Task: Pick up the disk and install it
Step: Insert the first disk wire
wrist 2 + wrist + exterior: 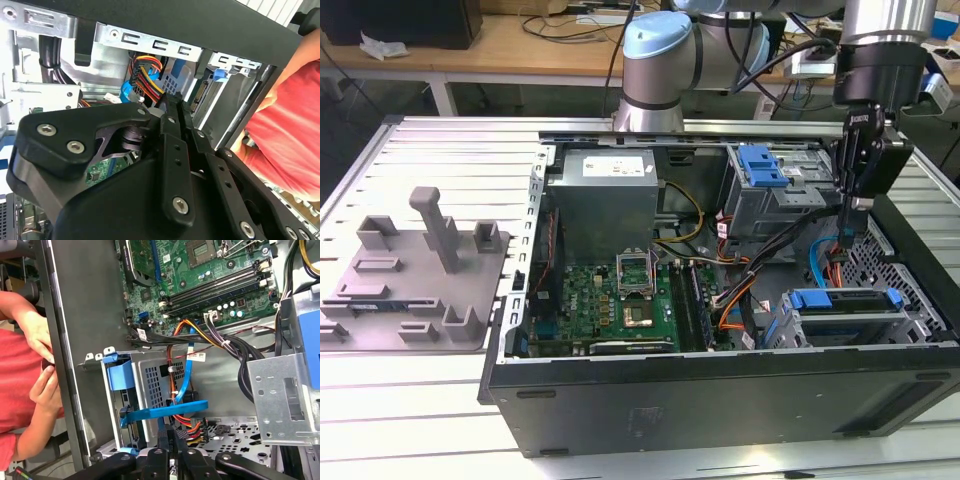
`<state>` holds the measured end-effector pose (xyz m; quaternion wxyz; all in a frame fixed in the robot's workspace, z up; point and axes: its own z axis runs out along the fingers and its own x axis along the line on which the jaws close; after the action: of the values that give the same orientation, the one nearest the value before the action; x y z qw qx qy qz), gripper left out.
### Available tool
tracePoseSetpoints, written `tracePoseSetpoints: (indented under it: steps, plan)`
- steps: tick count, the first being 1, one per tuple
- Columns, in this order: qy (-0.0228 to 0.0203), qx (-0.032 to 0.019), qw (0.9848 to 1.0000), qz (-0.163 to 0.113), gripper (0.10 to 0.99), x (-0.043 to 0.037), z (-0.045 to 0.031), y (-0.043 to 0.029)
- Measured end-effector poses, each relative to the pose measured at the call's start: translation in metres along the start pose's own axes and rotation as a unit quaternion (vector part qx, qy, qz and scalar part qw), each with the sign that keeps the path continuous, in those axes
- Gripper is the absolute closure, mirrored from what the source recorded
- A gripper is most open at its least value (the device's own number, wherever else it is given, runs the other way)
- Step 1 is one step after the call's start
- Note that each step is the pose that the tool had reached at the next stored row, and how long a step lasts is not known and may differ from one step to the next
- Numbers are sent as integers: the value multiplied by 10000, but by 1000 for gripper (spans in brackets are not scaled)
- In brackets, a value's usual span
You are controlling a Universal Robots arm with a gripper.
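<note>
The disk [844, 306] lies in the drive cage at the front corner of the open computer case [720, 400], on the exterior view's right. Its blue carrier bracket [165, 411] frames the grey body; in the first wrist view the disk is seen edge-on inside the cage. My gripper [857, 206] hangs above and slightly behind the disk, apart from it. Its black fingers [164, 437] are nearly closed on a cable plug, and they show nearly closed in both wrist views, fingertips [172, 106] pointing into the case among the cables.
A grey power-supply box [605, 190] and green motherboard [620, 300] fill the case's middle. A blue latch piece [763, 165] tops the rear drive cage. Orange and blue cables [830, 265] run below the gripper. A person's hands [42, 365] rest at the case wall. A grey fixture [420, 270] lies left.
</note>
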<state>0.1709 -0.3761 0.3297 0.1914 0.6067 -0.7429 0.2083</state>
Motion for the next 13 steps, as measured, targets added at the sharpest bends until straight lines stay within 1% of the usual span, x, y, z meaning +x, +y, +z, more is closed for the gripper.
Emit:
tracePoseSetpoints:
  steps: [2,4,5,6,9,10,11,12,13]
  plan:
    - [-5,-1,10000,-1,922,8,6,-2]
    - [-32,-6,10000,-1,922,43,28,-9]
    - [-38,-7,10000,-1,922,59,38,-13]
    - [-44,-8,10000,-1,922,98,61,-21]
    - [-60,-12,10000,-2,922,170,102,-36]
    - [-80,-15,10000,-2,922,203,121,-43]
    - [-121,-23,9999,-4,922,233,135,-50]
    - [-178,-34,9998,-5,922,257,147,-55]
    - [-219,-41,9998,-6,922,274,155,-58]
